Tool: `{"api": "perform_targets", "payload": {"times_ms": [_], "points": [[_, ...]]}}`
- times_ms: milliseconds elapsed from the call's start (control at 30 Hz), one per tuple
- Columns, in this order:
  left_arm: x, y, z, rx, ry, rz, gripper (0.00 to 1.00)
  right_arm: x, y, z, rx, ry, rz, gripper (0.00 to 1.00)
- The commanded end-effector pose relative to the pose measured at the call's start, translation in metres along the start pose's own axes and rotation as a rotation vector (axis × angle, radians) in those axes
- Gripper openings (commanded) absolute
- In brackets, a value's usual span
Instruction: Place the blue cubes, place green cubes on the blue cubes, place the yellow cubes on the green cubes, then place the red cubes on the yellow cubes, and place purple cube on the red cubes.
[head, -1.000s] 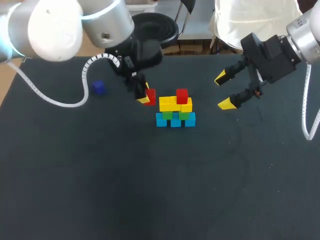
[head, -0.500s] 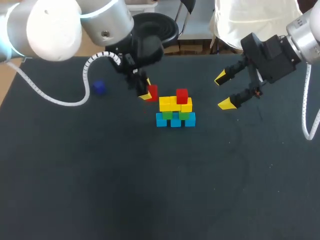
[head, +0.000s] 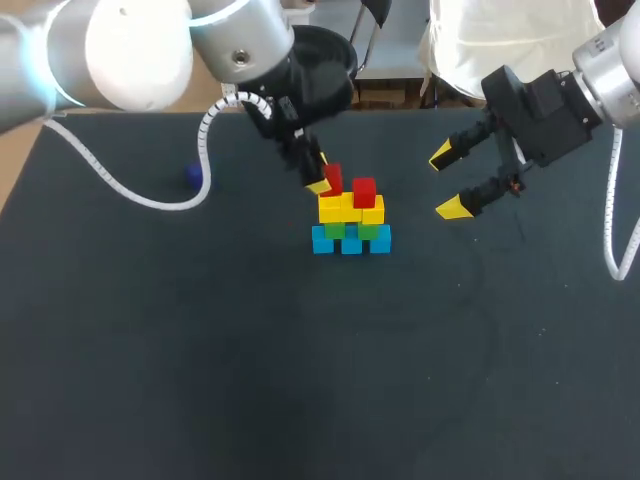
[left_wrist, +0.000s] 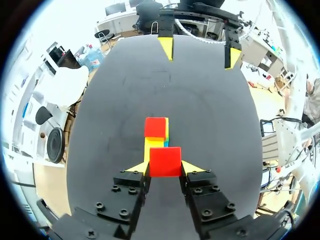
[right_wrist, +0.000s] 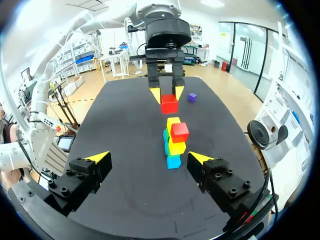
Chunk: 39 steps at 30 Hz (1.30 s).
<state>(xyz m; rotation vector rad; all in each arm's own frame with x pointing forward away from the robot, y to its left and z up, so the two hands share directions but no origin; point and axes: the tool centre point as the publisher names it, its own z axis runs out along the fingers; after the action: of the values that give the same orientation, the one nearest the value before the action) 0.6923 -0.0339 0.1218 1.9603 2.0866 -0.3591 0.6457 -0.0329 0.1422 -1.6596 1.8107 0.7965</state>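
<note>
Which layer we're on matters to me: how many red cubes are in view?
2: placed red cube atop the yellow cubes; held red cube in the left tool.

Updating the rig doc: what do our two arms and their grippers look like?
Left arm: rounded silver and white shells, with a white ribbed cable looping off it. Right arm: silver, with a ribbed white cable. Left gripper and right gripper match: black blocky bodies with visible bolts, fingers ending in bright yellow wedges.
</note>
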Motion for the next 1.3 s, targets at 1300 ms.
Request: {"api": "perform_targets", "payload": {"times_ms": [1300], "points": [[-0.004, 0.000, 0.028, 0.049, 0.018, -0.006, 0.00, 0.000, 0.000, 0.000, 0.000, -0.002, -0.001, 1.00]]}}
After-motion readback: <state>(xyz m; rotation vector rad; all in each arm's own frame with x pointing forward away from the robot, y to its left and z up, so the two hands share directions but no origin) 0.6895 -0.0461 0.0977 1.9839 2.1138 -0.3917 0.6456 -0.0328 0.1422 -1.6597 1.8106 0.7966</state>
